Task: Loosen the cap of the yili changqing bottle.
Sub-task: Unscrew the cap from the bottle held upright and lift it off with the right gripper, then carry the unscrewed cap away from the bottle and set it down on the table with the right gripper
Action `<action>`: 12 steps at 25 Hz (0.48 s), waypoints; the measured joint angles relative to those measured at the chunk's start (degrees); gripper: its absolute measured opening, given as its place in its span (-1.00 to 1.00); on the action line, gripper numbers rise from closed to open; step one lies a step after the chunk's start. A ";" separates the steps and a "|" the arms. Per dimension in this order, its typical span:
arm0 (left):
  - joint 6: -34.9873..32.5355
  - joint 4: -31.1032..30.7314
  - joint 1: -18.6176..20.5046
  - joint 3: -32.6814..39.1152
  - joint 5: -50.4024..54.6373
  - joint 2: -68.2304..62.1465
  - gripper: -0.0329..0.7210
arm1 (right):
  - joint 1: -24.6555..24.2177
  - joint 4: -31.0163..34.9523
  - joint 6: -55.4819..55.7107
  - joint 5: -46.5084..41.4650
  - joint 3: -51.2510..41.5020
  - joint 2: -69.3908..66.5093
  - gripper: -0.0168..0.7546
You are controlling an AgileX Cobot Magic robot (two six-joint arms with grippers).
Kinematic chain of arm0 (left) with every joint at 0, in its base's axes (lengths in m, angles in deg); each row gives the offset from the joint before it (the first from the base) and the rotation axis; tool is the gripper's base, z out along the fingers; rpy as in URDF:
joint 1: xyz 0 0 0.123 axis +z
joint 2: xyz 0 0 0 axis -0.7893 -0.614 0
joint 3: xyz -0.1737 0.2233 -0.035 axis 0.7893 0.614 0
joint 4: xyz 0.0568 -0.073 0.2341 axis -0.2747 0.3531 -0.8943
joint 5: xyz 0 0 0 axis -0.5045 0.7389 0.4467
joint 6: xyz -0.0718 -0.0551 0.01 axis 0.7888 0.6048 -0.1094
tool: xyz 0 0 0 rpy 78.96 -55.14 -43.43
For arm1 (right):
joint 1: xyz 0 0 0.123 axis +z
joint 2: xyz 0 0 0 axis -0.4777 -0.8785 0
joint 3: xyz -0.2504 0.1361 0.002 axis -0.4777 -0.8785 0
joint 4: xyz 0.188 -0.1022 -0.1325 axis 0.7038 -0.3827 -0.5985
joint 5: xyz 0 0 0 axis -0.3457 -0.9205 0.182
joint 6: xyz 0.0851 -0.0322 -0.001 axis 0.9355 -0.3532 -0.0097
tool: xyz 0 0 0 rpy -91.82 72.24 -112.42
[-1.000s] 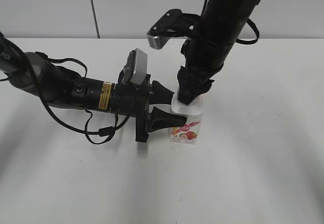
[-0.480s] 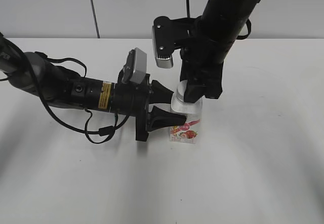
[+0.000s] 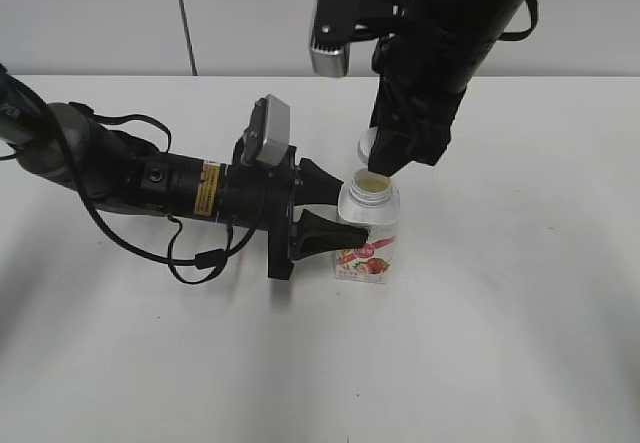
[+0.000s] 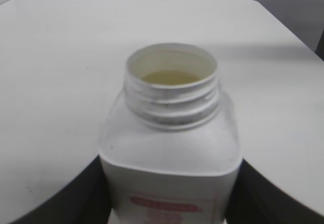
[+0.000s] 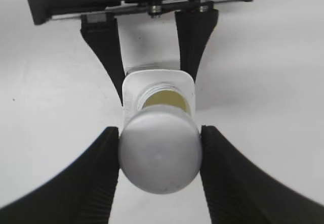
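Note:
The yili changqing bottle (image 3: 367,233) stands upright on the white table, its threaded neck open with pale liquid inside; it also shows in the left wrist view (image 4: 172,148) and the right wrist view (image 5: 158,93). My left gripper (image 3: 335,213) is shut on the bottle's body from the left; its black fingers flank the bottle in the left wrist view (image 4: 172,204). My right gripper (image 3: 385,151) is shut on the white cap (image 5: 159,155) and holds it above the open neck, clear of it. In the exterior view only an edge of the cap (image 3: 363,149) shows.
The white table (image 3: 500,313) runs in all directions around the bottle. A pale wall with a dark vertical seam (image 3: 183,18) stands behind the table's far edge. Black cables (image 3: 190,253) hang from the left arm onto the table.
My right gripper has lifted off the bottle with the cap in it, moving up and a little back. The neck now stands open. The left gripper and bottle have not moved.

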 joint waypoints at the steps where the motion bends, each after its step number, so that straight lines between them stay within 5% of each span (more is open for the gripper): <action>1: 0.00 0.00 0.00 0.00 0.00 0.00 0.11 | 0.00 -0.21 3.44 -0.05 0.00 0.75 0.05; 7: 0.00 0.00 0.00 0.00 0.00 0.00 0.11 | 0.00 -3.38 36.16 -2.57 0.00 3.90 0.05; 12: 0.00 0.00 0.00 0.00 0.00 0.00 0.11 | -0.13 -7.97 50.71 -8.86 0.00 4.06 0.05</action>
